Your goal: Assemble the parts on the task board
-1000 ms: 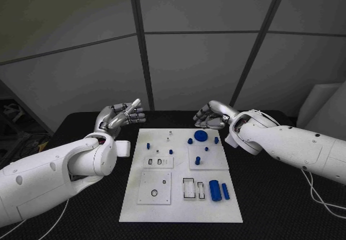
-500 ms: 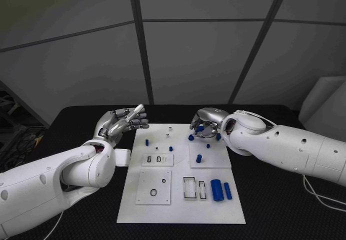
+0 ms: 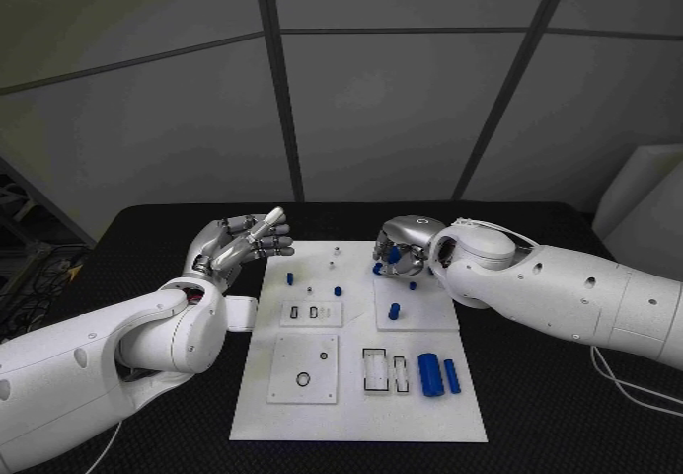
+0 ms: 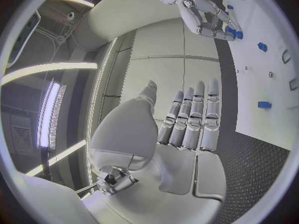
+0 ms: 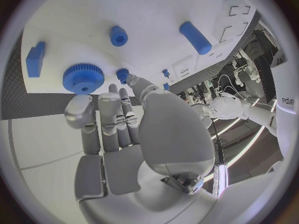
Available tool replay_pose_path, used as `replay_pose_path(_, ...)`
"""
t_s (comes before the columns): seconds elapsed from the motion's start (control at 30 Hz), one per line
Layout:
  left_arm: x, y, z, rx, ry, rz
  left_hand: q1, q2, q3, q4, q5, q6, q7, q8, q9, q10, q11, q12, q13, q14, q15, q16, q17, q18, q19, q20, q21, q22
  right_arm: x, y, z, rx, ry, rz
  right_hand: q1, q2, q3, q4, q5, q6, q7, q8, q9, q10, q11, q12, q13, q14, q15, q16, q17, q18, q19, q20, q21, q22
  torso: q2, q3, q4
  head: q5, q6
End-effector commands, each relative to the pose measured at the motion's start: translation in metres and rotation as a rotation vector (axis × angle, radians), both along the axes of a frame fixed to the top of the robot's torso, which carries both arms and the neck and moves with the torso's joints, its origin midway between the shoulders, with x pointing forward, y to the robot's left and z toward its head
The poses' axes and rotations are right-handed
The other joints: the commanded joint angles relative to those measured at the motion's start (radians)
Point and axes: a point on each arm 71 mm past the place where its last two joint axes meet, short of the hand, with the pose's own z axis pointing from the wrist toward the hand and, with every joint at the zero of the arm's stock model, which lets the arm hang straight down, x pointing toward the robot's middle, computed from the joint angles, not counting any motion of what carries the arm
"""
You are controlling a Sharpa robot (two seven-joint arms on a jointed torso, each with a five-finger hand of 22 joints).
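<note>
The right hand (image 3: 403, 247) hung just above the blue gear (image 5: 82, 78) at the upper middle of the head view, fingers curled downward around it but, as far as the right wrist view showed, gripping nothing (the fingertips sat beside the gear's toothed rim, contact unclear). The left hand (image 3: 242, 240) stood raised at the upper left of the task board (image 3: 285, 415), palm sideways, fingers straight and close together, empty.

On the white board, two blue cylinders (image 3: 435, 376) lay side by side at the lower right, next to a pair of rectangular slots (image 3: 384, 370). A small blue peg (image 3: 393, 312) stood on the raised square plate below the right hand, and further small blue pieces (image 3: 289, 280) dotted the board's upper left. A dark ring (image 3: 303, 380) lay on the lower-left plate.

Compared with half a second before, the right hand had sunk a little lower and closer over the gear, its forearm rolled further across the board's upper right corner; the left hand had held its open pose, and the loose parts lay where they were.
</note>
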Motion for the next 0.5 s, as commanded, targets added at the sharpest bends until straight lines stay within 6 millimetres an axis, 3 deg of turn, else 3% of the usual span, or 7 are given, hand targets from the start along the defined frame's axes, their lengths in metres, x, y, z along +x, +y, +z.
replay_pose_path(0.03,-0.0009,-0.0019,0.0020,0.001,-0.013,-0.018,0.006,0.004,-0.002,-0.003,-0.003,0.002,0.005,-0.006,-0.001,-0.003,0.006,-0.004,-0.001,0.004,0.002,-0.004,0.001,0.008,0.006,0.000,0.006,0.001,0.0010,0.0017,0.0001,-0.031,0.002,0.000,0.002,-0.006,0.005,0.006,-0.003,-0.006,0.000,-0.003,0.001,0.005,-0.003,0.000,0.001,0.035,0.001,0.026,0.024,-0.016,0.012,0.000,0.015,0.023,0.004,0.0008,0.0011,0.000,-0.001)
replay_pose_path(0.5,-0.0019,0.0001,0.0023,0.003,-0.011,-0.018,0.006,0.004,-0.003,-0.004,-0.003,0.001,0.006,-0.007,-0.002,-0.004,0.007,-0.006,-0.002,0.004,0.002,-0.004,0.002,0.008,0.006,0.000,0.008,0.002,0.0050,0.0071,-0.0034,-0.050,0.024,0.000,0.015,0.006,0.035,0.008,-0.001,0.009,0.000,0.002,0.003,0.030,-0.009,0.003,0.002,0.041,-0.004,0.136,0.134,-0.033,0.065,0.001,0.080,0.125,0.011,0.0026,0.0017,0.006,-0.008)
